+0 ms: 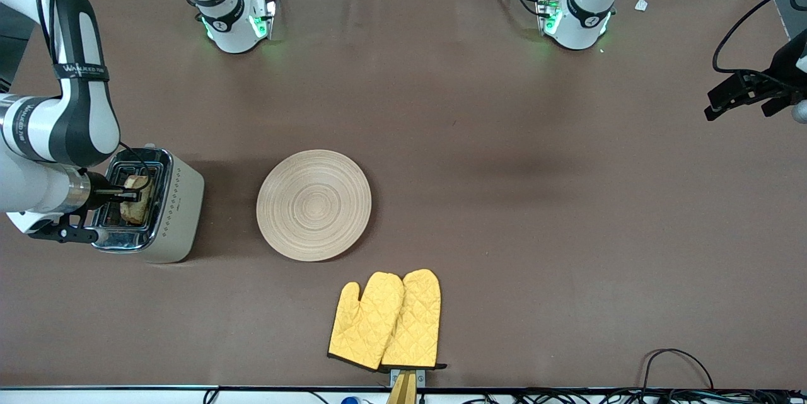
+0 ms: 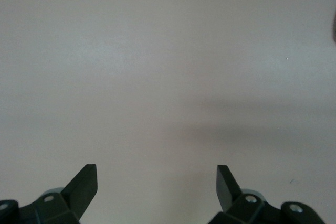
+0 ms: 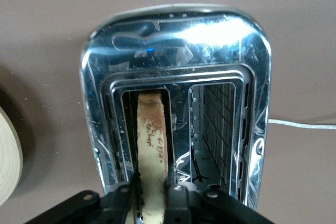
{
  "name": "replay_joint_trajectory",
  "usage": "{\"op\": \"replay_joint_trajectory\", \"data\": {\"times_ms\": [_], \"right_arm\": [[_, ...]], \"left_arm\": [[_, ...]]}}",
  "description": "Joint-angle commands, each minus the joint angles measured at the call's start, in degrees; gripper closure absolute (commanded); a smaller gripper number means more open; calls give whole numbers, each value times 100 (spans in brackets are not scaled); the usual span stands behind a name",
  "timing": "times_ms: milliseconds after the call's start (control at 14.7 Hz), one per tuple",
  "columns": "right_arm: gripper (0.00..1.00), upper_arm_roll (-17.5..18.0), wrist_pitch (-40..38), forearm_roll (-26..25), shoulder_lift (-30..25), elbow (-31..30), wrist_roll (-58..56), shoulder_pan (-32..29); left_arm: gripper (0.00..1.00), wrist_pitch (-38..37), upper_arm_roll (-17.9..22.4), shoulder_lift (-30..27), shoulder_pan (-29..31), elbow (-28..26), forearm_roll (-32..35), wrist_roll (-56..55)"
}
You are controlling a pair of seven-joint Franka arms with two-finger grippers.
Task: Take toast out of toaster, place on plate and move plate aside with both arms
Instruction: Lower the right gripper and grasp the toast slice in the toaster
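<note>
The toast (image 1: pixel 135 199) stands on edge in a slot of the toaster (image 1: pixel 171 215) at the right arm's end of the table. My right gripper (image 1: pixel 126 193) is over the toaster, shut on the toast's top edge; the right wrist view shows its fingers (image 3: pixel 126 195) pressed on both faces of the toast (image 3: pixel 152 140). The round wooden plate (image 1: pixel 313 204) lies flat beside the toaster, toward the table's middle; its rim shows in the right wrist view (image 3: pixel 8 163). My left gripper (image 1: pixel 737 96) waits open and empty over bare table at the left arm's end (image 2: pixel 156 182).
A pair of yellow oven mitts (image 1: pixel 386 320) lies nearer the front camera than the plate, at the table's front edge. The toaster's second slot (image 3: pixel 215 129) is empty. Cables run along the front edge (image 1: pixel 668 360).
</note>
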Motion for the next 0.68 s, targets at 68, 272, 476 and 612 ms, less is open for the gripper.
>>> {"op": "replay_joint_trajectory", "data": {"times_ms": [68,272,476,612], "right_arm": [[100,32,-604,8,-229,579,22,76],[100,112,-1465,27,-309,1326,686,654],[100,129,-1232,971,-546,962,1066,1113],[100,147,-356,1256,-792,155,1524,1472]], "left_arm": [[0,-111,-12,61,-23,140,109,32],[0,-111,-12,61,-14,140,108,41],[0,-111,-12,61,-14,140,108,50],[0,-111,-12,61,-14,140,108,41]]}}
